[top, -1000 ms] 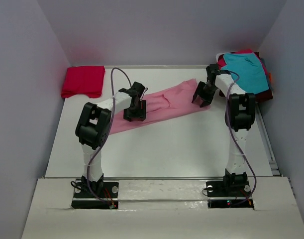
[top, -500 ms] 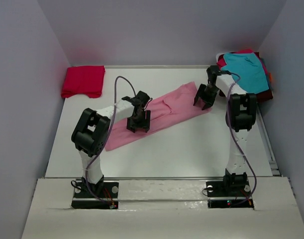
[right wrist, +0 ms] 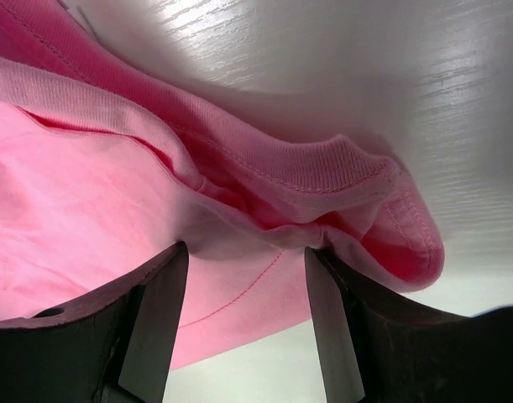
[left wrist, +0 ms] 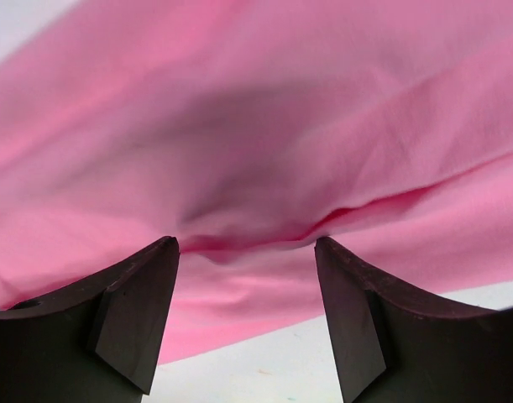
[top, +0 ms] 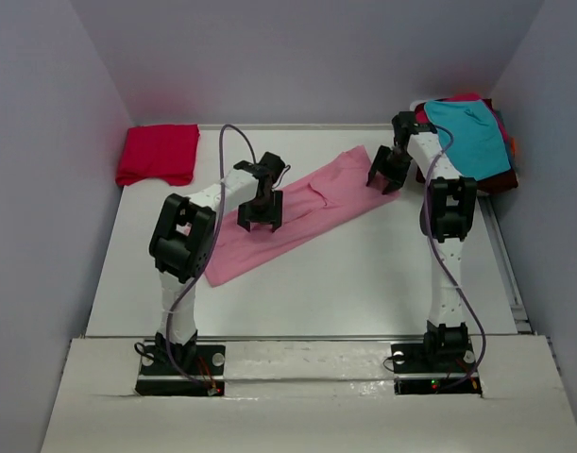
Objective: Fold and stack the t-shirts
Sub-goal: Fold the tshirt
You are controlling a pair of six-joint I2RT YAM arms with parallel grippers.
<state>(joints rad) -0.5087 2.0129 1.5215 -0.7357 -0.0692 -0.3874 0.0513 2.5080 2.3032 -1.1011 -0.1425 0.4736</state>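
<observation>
Well, the pink t-shirt (top: 307, 208) lies stretched out slantwise across the white table (top: 364, 283), one end nearer the left arm's side and the other up toward the far right corner. It looks folded lengthwise into a long band, though the sleeves are hard to pick out from above.

The left claw (left wrist: 246, 252) hangs over the middle of that band with its jaws spread wide. Its wrist camera shows only pink cloth and a soft crease running between the two dark fingers (left wrist: 134, 319); nothing is pinched there.

The right claw (right wrist: 246, 252) sits at the far end of the shirt, jaws partly apart. A ribbed, stitched edge bunches up right at the gap. The fingers aren't actually squeezing it; the fabric just lies between their tips.

A red t-shirt (top: 159, 153) rests folded in the far left corner. At the far right a teal t-shirt (top: 467, 137) tops a heap; maroon cloth (top: 498, 181) peeks out beneath, mostly covered and cut off by the wall.
</observation>
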